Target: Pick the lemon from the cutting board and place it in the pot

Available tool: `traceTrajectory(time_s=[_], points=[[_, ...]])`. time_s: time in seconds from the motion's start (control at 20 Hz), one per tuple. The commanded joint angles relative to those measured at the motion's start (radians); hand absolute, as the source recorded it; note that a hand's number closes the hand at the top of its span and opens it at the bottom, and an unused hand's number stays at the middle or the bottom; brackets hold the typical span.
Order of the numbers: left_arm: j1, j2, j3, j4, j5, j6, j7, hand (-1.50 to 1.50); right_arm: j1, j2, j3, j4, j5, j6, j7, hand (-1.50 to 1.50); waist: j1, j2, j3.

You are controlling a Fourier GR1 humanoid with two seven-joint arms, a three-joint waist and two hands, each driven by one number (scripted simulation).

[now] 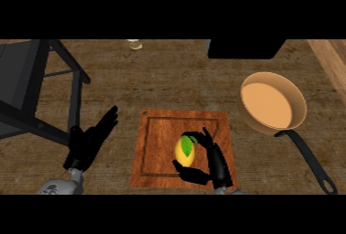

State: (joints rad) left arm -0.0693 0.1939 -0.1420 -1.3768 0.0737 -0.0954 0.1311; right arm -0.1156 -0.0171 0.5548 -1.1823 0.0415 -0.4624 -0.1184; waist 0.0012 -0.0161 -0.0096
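While curled round the lemon (185,151) on the board (157,151), right hand (206,171) grasping, ready to lift

Lemon mid-board, fingers and thumb wrapped either side; pot (270,103) well right of board, handle toward viewer; left hand (91,141) left of board, fingers straight, resting; no writing readable

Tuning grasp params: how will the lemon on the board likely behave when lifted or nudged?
The lemon is a smooth oval, so it would probably roll sideways on the flat cutting board if nudged. It looks solid, likely stiff rather than squashy. The right hand curls round it, fingers and thumb at opposite ends; its tapered ends might slip.
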Motion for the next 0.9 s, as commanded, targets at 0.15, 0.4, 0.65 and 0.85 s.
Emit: traceTrajectory(time_s=[0.15,0.4,0.65,0.85], points=[[-0.042,-0.036,-0.003,-0.007,-0.033,0.026,0.041,0.0,0.003,0.016,0.048,0.135,-0.145,-0.011,-0.156,1.5,0.005,0.018,0.01],[-0.009,-0.02,0.029,0.048,-0.024,-0.022,-0.033,0.0,-0.022,0.016,0.111,0.136,-0.237,-0.11,-0.292,1.5,0.005,0.017,0.01],[-0.045,-0.019,0.041,0.036,-0.011,-0.014,0.01,0.0,-0.11,-0.398,-0.081,0.07,-0.28,0.352,-0.355,1.5,-0.01,0.025,0.011],[-0.024,-0.022,0.028,0.012,-0.012,-0.018,0.011,0.0,-0.151,-0.587,-0.124,0.1,-0.299,0.542,-0.444,1.5,0.012,0.031,0.016]])
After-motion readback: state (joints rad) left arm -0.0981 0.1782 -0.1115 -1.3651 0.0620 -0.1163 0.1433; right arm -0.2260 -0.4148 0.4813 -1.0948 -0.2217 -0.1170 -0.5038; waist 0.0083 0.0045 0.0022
